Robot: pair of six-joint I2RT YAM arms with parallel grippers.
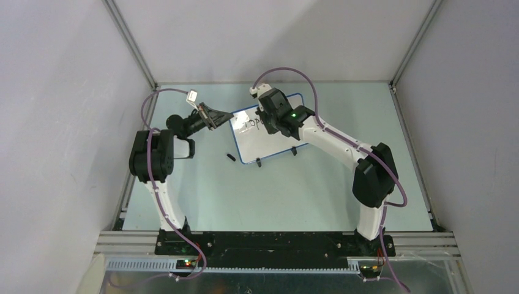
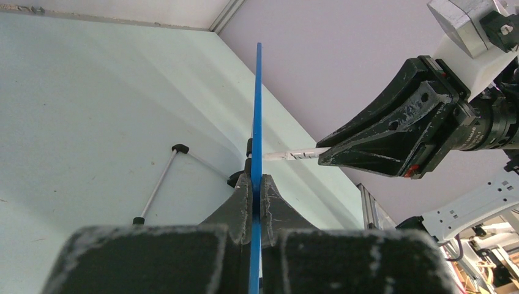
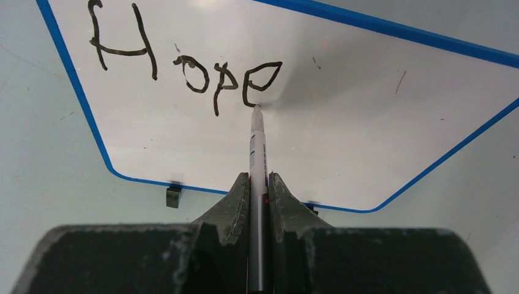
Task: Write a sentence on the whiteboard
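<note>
One word of the sentence [image 3: 183, 61], "Hope", stood in thin black strokes across the upper left of the whiteboard [image 1: 272, 148]. That board rested on the pale table [image 1: 245, 196], turned at a slant, with the two arms reaching in from either side of it. At the whiteboard's left edge the left gripper [image 2: 256, 184] was clenched on the blue frame, one finger pressed against each face. Over the whiteboard's middle the right gripper [image 3: 259, 184] gripped the marker [image 3: 257, 144] tightly between its fingers. The pen's tip touched the white surface just below the final "e". Along the whiteboard's near edge sat two small black clip feet [image 1: 258, 163]. Just off its near-left corner a small dark thing [image 1: 231, 157] lay on the table; it may have been a pen cap, though the top view showed it too small to be sure.
</note>
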